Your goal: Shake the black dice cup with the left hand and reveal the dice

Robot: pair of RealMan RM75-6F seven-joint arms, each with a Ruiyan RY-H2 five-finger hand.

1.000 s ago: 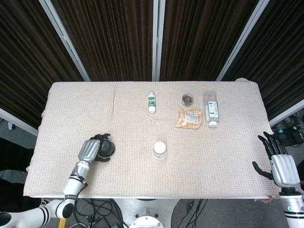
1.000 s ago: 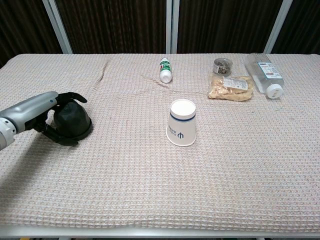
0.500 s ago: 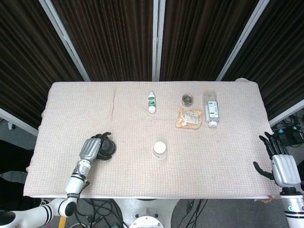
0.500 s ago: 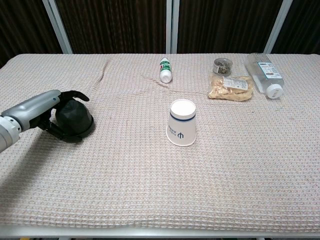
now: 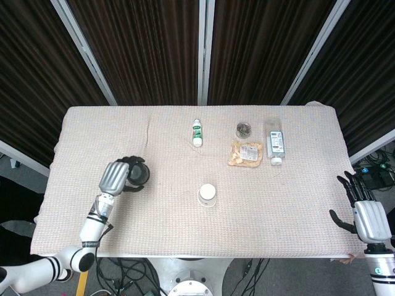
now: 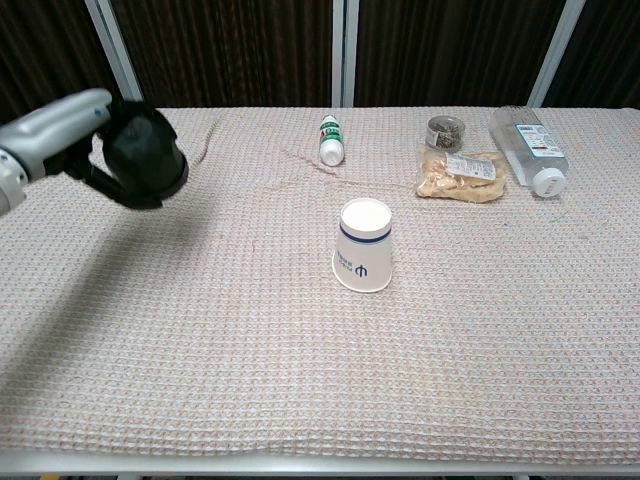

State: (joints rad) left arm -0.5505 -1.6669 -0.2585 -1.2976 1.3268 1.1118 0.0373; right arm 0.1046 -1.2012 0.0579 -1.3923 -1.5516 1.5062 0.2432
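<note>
The left hand [image 6: 70, 130] grips the rounded black dice cup [image 6: 148, 152] above the waffle-weave cloth [image 6: 300, 350], left of the paper cup [image 6: 363, 245]; the right hand [image 5: 368, 219] is spread, holding nothing.

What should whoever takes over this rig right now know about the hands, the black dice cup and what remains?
Left hand grips the black plastic dice cup, mouth down, lifted clear of the beige woven tablecloth over its left side.
Right hand is open, idle off the table's right edge.
Done: cup grasped and raised. No dice show where it stood.
Left: whether it has been shaken cannot be told; the dice are yet to be revealed.
</note>
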